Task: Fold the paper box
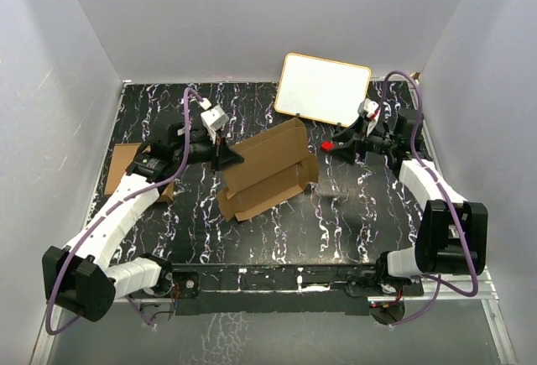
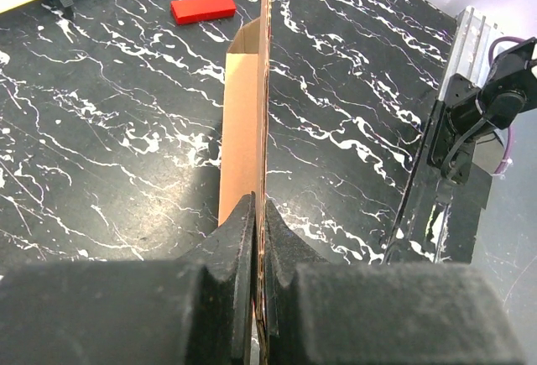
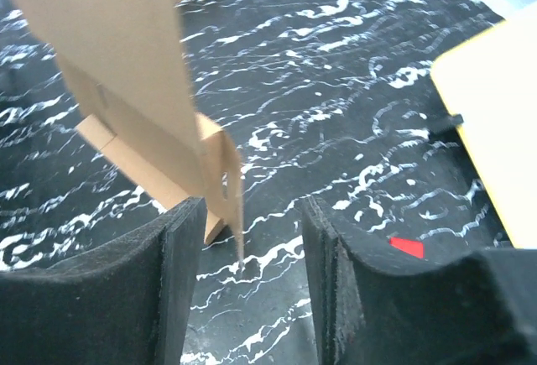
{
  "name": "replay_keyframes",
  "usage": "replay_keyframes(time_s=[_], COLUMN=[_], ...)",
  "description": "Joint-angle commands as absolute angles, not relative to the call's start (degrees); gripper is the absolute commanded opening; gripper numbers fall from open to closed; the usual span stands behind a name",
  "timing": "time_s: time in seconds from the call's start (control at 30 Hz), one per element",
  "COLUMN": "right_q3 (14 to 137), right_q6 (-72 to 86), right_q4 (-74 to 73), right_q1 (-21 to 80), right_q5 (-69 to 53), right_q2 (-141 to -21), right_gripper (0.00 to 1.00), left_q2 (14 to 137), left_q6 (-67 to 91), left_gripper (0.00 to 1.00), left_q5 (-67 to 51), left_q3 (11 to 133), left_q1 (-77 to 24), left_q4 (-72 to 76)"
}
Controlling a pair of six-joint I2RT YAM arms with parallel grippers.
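We see the paper box [image 1: 268, 168] tilted up near the middle of the surface [image 1: 336, 222], its left edge clenched in our left end effector [image 2: 259, 214], while our right end effector [image 3: 252, 214] stands released at its right flap.

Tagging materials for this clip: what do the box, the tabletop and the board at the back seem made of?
The box: plain brown cardboard, matte, creased, thin raw edge. The tabletop: black with white veins, marble-look, perhaps a printed sheet. The board: smooth white face, yellow rim, likely a whiteboard; core unclear.
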State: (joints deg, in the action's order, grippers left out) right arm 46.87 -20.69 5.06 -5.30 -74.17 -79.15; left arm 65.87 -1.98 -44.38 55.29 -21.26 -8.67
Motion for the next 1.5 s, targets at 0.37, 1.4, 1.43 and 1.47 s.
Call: replay_keyframes(time_s=[0.37,1.4,1.43,1.47], right_q3=[50.2,47.2,46.9,46.3], right_q6=[-15.1,-58.7,-58.0,-57.2], right_q4=[9.6,-16.9,-15.9,-14.6], right_q1=[-0.5,3.1,3.2,3.4], right_q5=[-63.4,-76.4,-76.0,-75.7], right_q2=[-89.6,-87.4,-87.1,-86.6], right_gripper=[0.22,0.59,0.59,0.59], left_q2=[63.5,62.5,62.6,62.6], left_q6=[-3.3,-5.4,-5.5,-5.7], left_gripper=[0.0,0.0,0.0,0.0], left_q5=[-45.0,-45.7,-45.7,-45.8], left_q3=[55.5,55.1,55.1,55.2], left_q1=[-24.2,-26.3,-26.4,-26.4], left_q4=[-13.6,-15.4,-15.4,-15.5])
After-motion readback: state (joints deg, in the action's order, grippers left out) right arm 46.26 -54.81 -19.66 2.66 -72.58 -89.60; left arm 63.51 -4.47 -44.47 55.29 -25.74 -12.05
